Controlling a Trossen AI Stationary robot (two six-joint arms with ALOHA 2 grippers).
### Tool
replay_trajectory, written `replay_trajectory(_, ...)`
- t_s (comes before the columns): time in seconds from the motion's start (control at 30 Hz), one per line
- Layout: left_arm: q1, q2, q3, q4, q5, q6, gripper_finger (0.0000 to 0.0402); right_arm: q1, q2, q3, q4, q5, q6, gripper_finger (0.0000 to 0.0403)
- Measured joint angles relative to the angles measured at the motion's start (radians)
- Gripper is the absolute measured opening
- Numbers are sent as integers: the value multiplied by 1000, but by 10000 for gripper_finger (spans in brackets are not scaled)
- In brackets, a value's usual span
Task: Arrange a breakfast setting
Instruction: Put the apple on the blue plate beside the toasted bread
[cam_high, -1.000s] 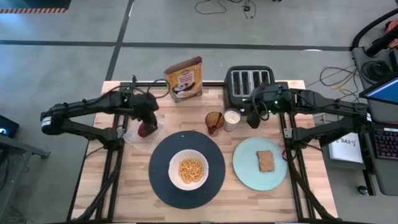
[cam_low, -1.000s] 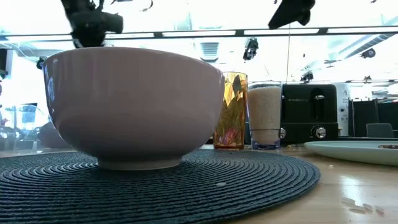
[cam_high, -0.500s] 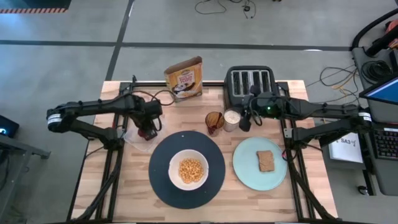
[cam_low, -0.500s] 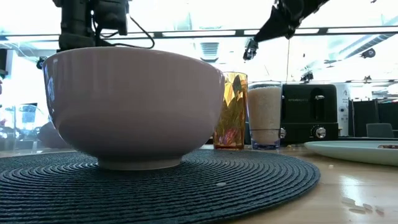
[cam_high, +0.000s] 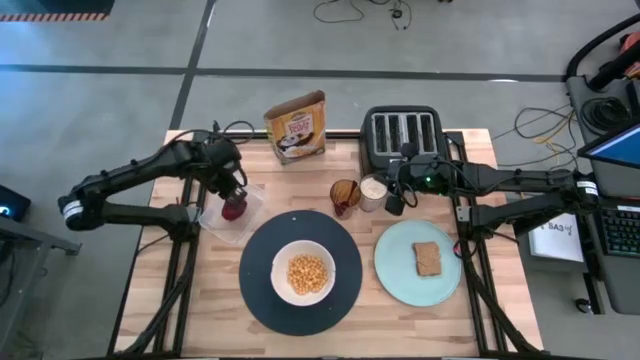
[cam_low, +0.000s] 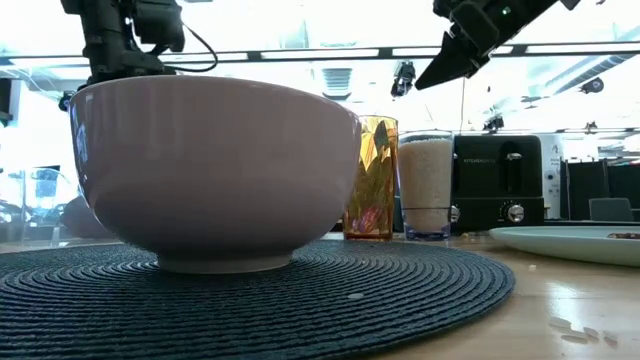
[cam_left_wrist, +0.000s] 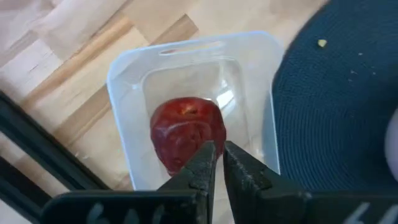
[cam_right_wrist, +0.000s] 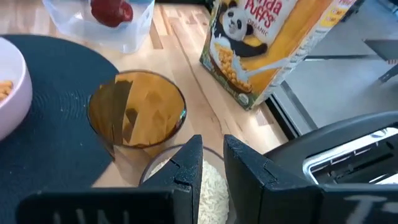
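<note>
Risk 1: left gripper (cam_left_wrist: 214, 163) hangs over dark red fruit (cam_left_wrist: 188, 134) in clear tub (cam_left_wrist: 127, 71), fingers pinched together, nothing held. Descent in this state would likely push or bruise fruit, not grip it.

Risk 2: right gripper (cam_right_wrist: 211, 163), fingers narrow, empty, hovers above white-filled glass (cam_high: 373, 192) beside amber glass (cam_high: 345, 195). Small drift could tip either.

Layout, high view: large dark round placemat (cam_high: 300, 272) centre, tub at 10 o'clock, yellow-brown cereal box (cam_high: 296, 126) at 12, smaller pale green plate (cam_high: 417, 263) at 3.

Count: 1 white bowl (cam_high: 303, 272), 1 plate, 1 placemat, 1 brown toast slice (cam_high: 427, 257), 1 fruit, 1 box, 2 glasses, 1 toaster (cam_high: 401, 131).
</note>
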Motion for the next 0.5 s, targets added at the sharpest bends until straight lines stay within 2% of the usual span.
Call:
replay_trajectory(0.1,-3,7,-5,0,-26,-12,39,0,-7,0,3,0,0,56)
replay_trajectory(0.23,-3,30,-8,-3,-25,-33,97,0,-14,0,-1,0,0,56)
replay_trajectory(0.5,-4,92,-10,-21,-47,-149,278,0,-17,0,-4,-1,1,56)
